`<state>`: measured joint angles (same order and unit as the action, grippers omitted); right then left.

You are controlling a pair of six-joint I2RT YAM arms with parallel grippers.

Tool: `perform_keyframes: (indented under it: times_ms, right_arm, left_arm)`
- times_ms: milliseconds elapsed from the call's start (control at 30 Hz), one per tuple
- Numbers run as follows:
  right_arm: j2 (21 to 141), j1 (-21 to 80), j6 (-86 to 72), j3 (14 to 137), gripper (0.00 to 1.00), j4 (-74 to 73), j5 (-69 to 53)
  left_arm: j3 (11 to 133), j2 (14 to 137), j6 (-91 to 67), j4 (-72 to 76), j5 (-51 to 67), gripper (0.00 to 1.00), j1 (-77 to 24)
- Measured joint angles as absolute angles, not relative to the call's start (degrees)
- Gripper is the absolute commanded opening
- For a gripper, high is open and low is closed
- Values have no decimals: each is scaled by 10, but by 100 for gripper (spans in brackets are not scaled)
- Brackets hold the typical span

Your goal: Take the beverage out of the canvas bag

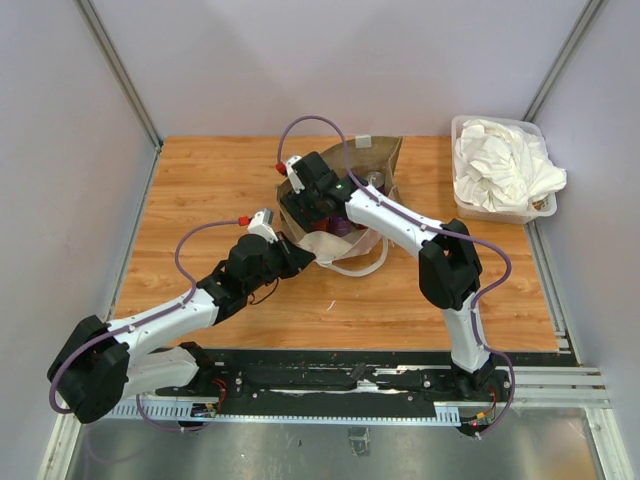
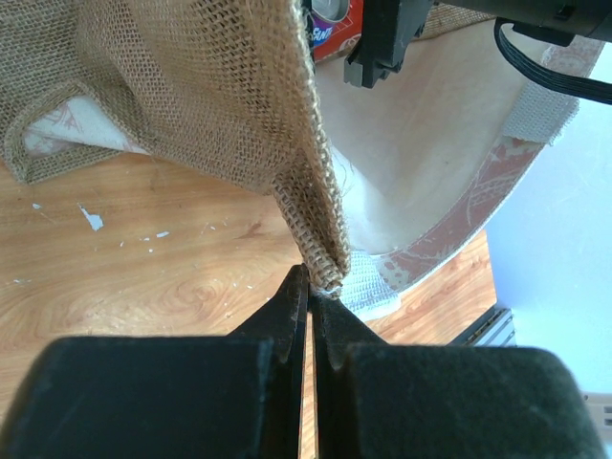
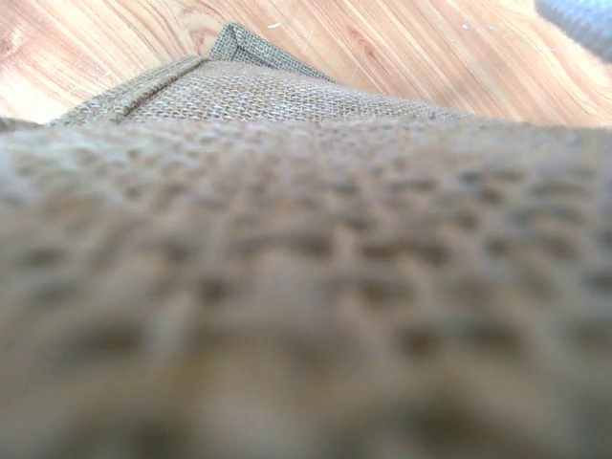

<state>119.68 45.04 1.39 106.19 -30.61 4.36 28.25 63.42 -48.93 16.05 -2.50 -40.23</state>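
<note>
Left gripper (image 2: 312, 285), jaws clamped together on the woven rim of the canvas bag (image 2: 191, 86), which lies mid-table (image 1: 200, 180); right gripper (image 1: 333, 208) inside the bag near the beverage (image 2: 335, 21), jaw state indiscernible.

This is a robotics lab test cell: a left arm (image 1: 160, 320) and a right arm (image 1: 448, 270), both white and black, are bolted to a black rail (image 1: 330, 378) at the near edge of a wood-grain tabletop (image 1: 200, 180). Plain pale wall panels (image 1: 350, 60) set in aluminium posts (image 1: 120, 70) box the tabletop in on three sides. Purple cables (image 1: 318, 118) loop along the arms, and a bare steel sheet (image 1: 300, 450) lies in front of their bases.
</note>
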Motion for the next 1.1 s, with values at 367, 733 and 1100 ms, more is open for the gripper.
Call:
perform_keyframes:
  times_ms: [367, 733, 1100]
  right_arm:
    - [1201, 450, 11, 1051, 75, -298, 45]
    - [1211, 450, 6, 1050, 58, -292, 54]
    - [1210, 450, -2, 1048, 1, -287, 62]
  left_arm:
    - [293, 635, -489, 146, -30, 3, -403]
    - [296, 636, -489, 143, -38, 3, -403]
    - [297, 636, -489, 143, -41, 5, -403]
